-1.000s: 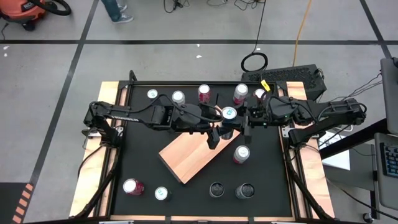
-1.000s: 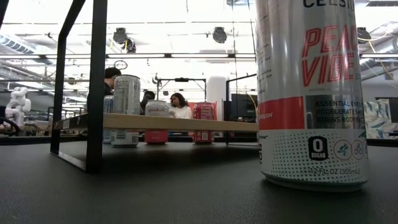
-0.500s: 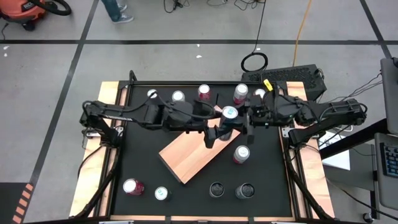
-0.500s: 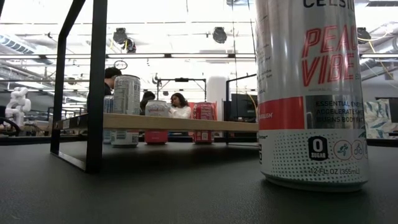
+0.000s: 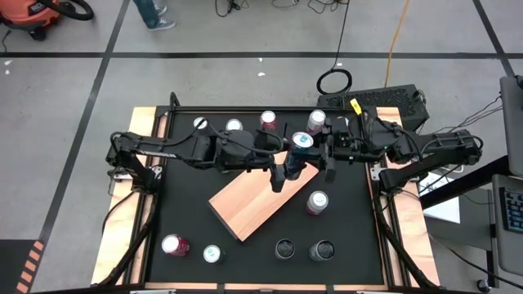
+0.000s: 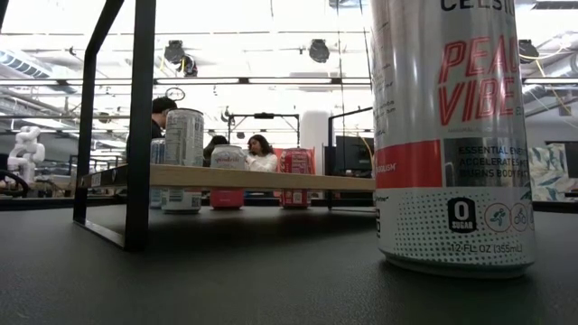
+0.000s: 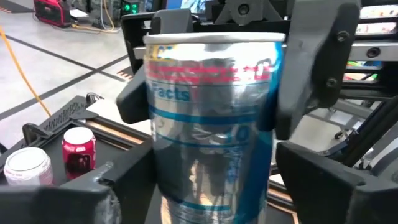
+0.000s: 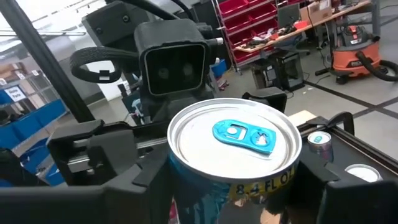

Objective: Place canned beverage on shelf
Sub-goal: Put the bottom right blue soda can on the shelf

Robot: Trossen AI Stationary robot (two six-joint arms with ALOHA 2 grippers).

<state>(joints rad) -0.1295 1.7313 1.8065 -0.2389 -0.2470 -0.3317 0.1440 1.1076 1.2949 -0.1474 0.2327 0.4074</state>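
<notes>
Up in the center of the high view, the right gripper [image 5: 324, 155] clamps a blue-tabbed can [image 5: 301, 141] above the upper corner of the shelf [image 5: 255, 201]. The left gripper [image 5: 288, 167] grips it too, with jaws closed against it.
</notes>
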